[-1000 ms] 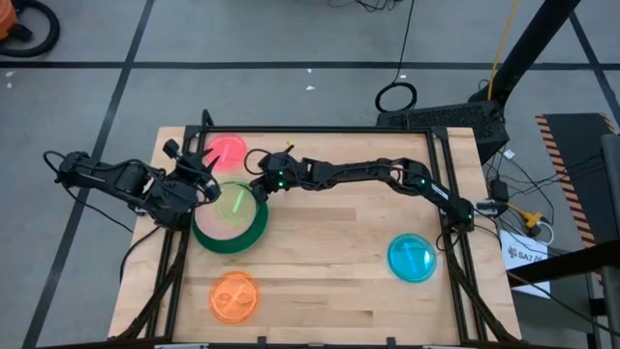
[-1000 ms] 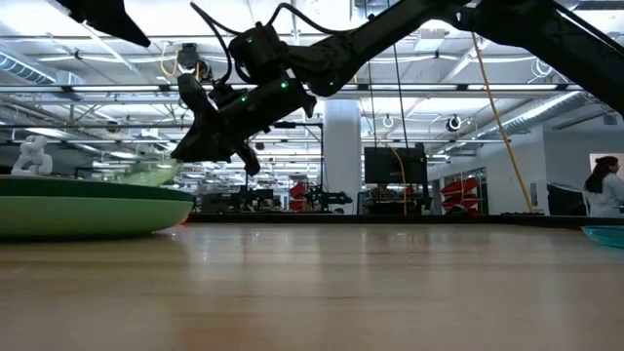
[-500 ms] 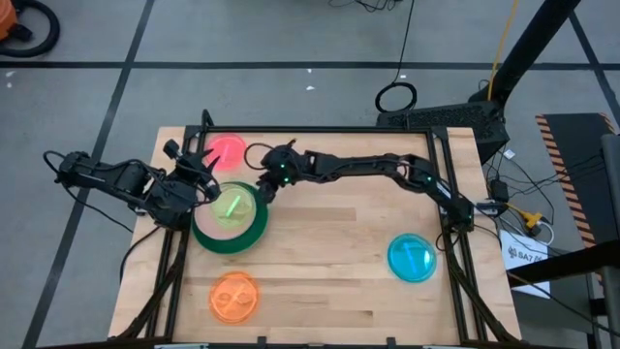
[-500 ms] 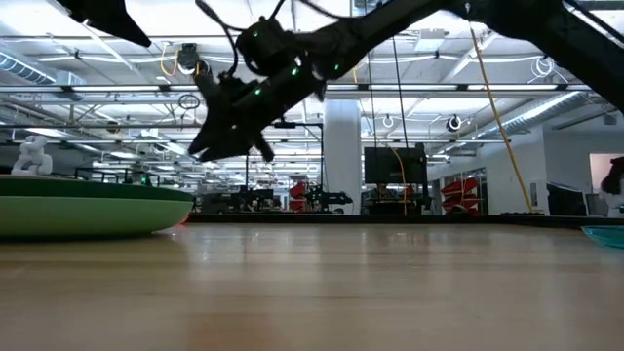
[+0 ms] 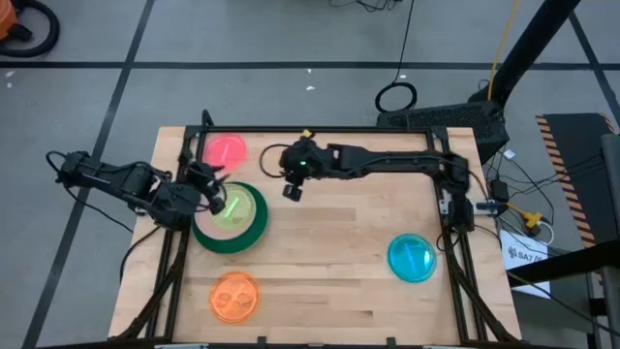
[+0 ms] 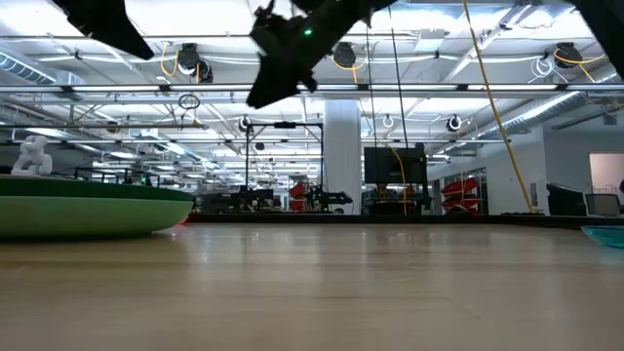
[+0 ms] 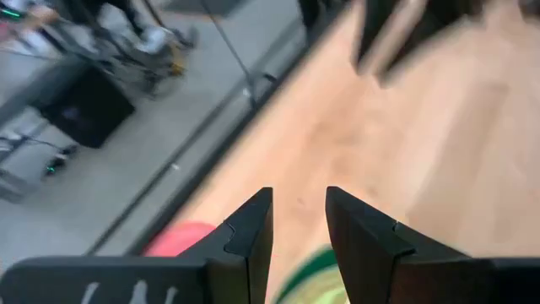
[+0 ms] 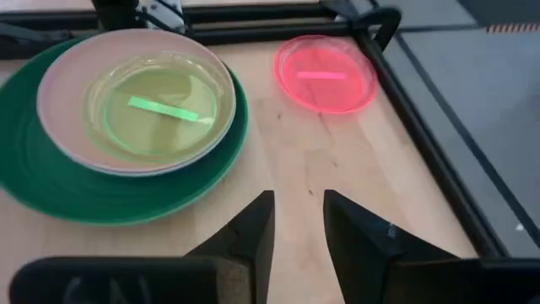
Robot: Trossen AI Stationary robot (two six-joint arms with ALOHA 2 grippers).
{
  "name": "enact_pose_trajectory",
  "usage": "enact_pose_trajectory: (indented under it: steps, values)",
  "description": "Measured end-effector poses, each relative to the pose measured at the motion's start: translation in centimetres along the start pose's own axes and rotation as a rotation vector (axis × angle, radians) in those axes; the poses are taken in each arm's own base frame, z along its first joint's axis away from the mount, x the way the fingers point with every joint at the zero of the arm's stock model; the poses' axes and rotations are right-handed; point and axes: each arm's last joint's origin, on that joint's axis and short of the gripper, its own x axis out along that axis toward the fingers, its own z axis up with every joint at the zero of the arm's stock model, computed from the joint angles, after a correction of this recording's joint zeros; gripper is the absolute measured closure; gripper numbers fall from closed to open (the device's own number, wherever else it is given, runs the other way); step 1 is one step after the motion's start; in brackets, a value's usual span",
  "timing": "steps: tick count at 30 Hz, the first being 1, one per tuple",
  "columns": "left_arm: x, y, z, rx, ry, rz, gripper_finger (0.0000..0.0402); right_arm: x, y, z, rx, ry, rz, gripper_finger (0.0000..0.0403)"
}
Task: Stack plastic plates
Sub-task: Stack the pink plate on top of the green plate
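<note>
A stack stands at the table's left: a large dark green plate (image 5: 254,233) (image 8: 51,181) (image 6: 88,210) bears a salmon plate (image 8: 59,93), and a translucent lime plate (image 5: 231,206) (image 8: 156,114) lies in that. Lying singly are a red-pink plate (image 5: 226,150) (image 8: 325,74) (image 7: 180,241), an orange plate (image 5: 233,296) and a blue plate (image 5: 413,258). My left gripper (image 5: 215,196) (image 7: 299,236) is open over the stack's left rim. My right gripper (image 5: 291,189) (image 8: 298,228) (image 6: 278,73) is open and raised, to the right of the stack.
The red-pink plate lies near the far left corner, beside the dark frame rail (image 8: 422,127) along the table's edge. The orange plate is at the near edge and the blue plate at the right. Bare wood (image 5: 339,242) spans the middle of the table.
My right gripper has risen and drawn back from the stack toward the table's right and far side. The lime plate has settled flat in the salmon plate. My left gripper has shifted slightly toward the stack.
</note>
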Motion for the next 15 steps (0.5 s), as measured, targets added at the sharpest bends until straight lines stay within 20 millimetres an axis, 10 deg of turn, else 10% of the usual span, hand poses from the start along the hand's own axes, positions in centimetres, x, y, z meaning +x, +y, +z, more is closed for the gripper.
enact_pose_trajectory:
  steps: [15]
  values:
    - [5.1,-5.2,-0.7,0.03,0.311,-0.038,0.0282,-9.9,-1.7,-5.5,-0.087,-0.193,-0.062,0.031]
